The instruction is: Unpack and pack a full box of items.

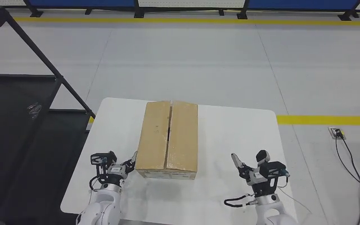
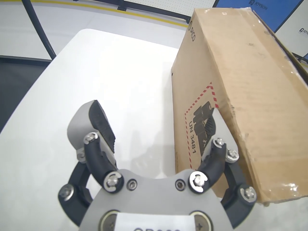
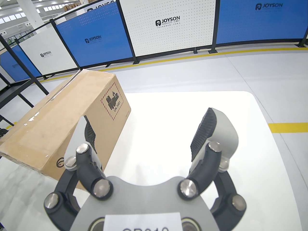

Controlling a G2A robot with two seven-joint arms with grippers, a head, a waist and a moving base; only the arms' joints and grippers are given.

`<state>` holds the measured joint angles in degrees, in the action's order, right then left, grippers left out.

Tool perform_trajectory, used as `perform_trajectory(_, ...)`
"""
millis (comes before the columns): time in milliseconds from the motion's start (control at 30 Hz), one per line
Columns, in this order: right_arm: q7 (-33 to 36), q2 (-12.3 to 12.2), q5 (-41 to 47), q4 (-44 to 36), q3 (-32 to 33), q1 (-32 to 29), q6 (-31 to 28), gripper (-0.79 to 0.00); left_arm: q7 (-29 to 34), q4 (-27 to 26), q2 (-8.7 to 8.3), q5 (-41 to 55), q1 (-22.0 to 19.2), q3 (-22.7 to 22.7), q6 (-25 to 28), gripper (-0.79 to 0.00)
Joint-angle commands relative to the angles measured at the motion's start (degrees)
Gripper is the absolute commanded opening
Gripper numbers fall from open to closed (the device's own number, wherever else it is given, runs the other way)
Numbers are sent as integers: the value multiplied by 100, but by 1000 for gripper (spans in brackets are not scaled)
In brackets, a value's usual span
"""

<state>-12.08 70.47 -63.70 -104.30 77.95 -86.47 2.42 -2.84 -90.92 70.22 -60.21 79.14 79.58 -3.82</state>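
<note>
A closed brown cardboard box (image 1: 168, 139) lies lengthwise in the middle of the white table (image 1: 236, 129), its two top flaps meeting along a centre seam. My left gripper (image 1: 117, 161) stands open near the table's front edge, just left of the box's near corner. The left wrist view has that gripper (image 2: 154, 118) with one finger (image 2: 102, 123) over bare table and the other close beside the box (image 2: 240, 92) side wall. My right gripper (image 1: 248, 161) is open at the front right, well apart from the box (image 3: 62, 123). Nothing sits between the fingers of the right gripper (image 3: 149, 126).
A black metal rack frame (image 1: 34, 112) stands left of the table. Blue and white fence panels (image 3: 168, 20) line the far side of the floor, with yellow floor lines (image 1: 318, 120) beyond the table. Bare table surface lies on both sides of the box.
</note>
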Motion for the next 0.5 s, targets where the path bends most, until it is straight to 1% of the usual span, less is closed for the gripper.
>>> perform_trajectory(0,12,4,-68,13,-11,17,-32,0,26,-4,6,-53,3,-37,35,0)
perform_trajectory(467,-61,34,-152,75,88,-49,-150,0,310,-21,65,-395,-62,-416,240,0)
